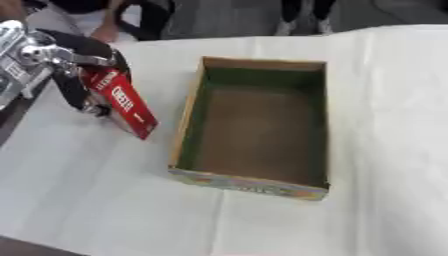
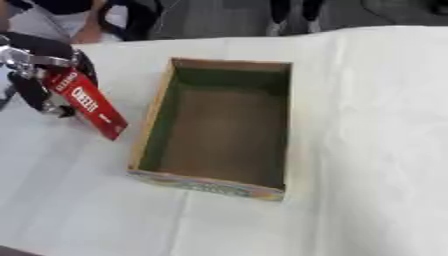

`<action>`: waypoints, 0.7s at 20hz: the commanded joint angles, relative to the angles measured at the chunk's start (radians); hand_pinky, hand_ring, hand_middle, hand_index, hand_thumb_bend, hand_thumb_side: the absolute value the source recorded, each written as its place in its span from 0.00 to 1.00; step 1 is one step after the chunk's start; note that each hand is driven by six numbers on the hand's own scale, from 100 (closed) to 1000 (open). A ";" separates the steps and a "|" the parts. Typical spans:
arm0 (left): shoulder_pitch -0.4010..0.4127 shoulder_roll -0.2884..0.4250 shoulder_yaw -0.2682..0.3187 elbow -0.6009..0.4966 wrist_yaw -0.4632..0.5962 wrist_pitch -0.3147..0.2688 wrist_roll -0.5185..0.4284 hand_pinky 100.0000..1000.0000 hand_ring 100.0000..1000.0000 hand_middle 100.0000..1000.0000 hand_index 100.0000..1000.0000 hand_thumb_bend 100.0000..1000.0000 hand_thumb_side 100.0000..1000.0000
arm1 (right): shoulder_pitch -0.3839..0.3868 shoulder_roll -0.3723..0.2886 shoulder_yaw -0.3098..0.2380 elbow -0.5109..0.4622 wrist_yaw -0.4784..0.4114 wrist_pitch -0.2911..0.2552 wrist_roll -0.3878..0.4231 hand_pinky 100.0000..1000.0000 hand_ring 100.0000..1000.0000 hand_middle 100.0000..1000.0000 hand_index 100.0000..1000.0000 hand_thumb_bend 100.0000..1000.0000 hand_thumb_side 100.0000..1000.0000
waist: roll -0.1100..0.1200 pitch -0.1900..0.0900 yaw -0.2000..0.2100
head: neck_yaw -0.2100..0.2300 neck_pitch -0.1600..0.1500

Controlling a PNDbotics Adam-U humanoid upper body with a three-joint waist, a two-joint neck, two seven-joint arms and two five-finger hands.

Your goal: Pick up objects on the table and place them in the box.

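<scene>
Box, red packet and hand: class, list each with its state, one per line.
Box: open at the top, nothing inside, standing on the white tablecloth.
Red packet: held tilted to the left of the box, not yet in it.
Left hand: fingers curled round the packet.

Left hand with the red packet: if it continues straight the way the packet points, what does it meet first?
Probably the white table cloth just left of the box; the left hand holds the red packet angled down-right, but depth is unclear.

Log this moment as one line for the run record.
left hand: shut on red packet, held tilted left of box | right hand: not in view | box: empty, on white cloth | placement: not yet done
</scene>
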 commanded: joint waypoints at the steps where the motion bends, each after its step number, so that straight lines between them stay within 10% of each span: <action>1: 0.005 0.019 0.006 -0.013 -0.048 -0.023 0.133 0.02 0.20 0.17 0.24 0.00 0.00 | -0.010 -0.010 -0.003 -0.014 -0.005 0.000 0.003 0.31 0.70 0.78 0.82 0.00 0.72 | -0.005 -0.010 0.001 | -0.001 0.003; 6: 0.006 0.020 0.006 -0.025 -0.103 -0.055 0.324 0.00 0.16 0.14 0.22 0.00 0.00 | -0.009 -0.011 -0.004 -0.014 -0.004 0.000 0.003 0.31 0.70 0.79 0.82 0.00 0.72 | -0.005 -0.010 0.000 | -0.002 0.007; 14: -0.026 0.069 0.029 -0.046 -0.082 -0.073 0.354 0.00 0.18 0.16 0.23 0.00 0.00 | 0.004 -0.023 -0.006 -0.014 0.002 0.006 0.002 0.32 0.70 0.79 0.82 0.00 0.72 | 0.014 -0.033 0.008 | -0.010 0.021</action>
